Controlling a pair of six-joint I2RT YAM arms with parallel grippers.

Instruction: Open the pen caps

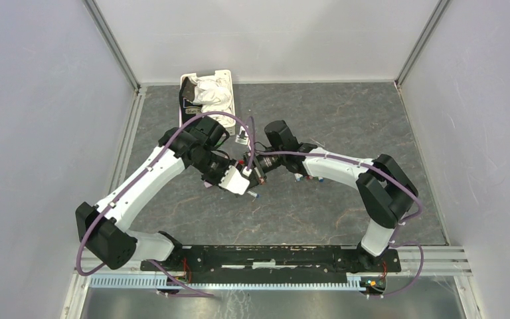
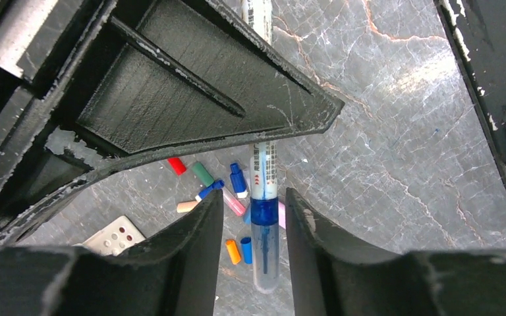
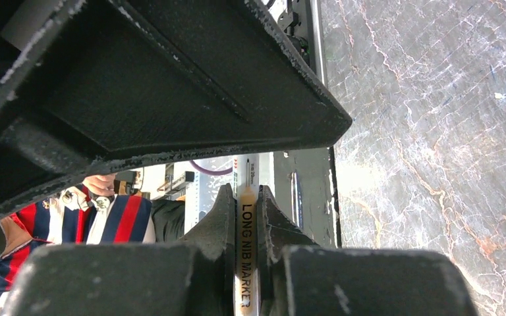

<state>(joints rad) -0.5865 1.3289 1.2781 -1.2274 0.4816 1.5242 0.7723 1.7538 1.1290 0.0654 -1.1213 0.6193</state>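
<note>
My right gripper [image 3: 246, 191] is shut on a white pen barrel [image 3: 247, 224] printed "LONG NIB MARKER". In the left wrist view that pen [image 2: 263, 172] runs down between my left gripper's [image 2: 254, 194] open fingers. Its clear cap [image 2: 265, 257] with a blue collar lies between them, with a gap on each side. Several loose pen caps lie on the table below: red [image 2: 176, 166], green [image 2: 203, 173], blue [image 2: 238, 179], pink [image 2: 234, 203], orange [image 2: 232, 251] and another blue [image 2: 246, 249]. In the top view both grippers, left [image 1: 242, 178] and right [image 1: 257, 166], meet at mid table.
A white slotted basket [image 1: 229, 90] with white cloth stands at the back wall. A white perforated piece [image 2: 113, 237] lies on the table left of the caps. Small caps [image 1: 254, 196] lie on the grey marbled table [image 1: 345, 119] under the grippers. Walls close in on three sides.
</note>
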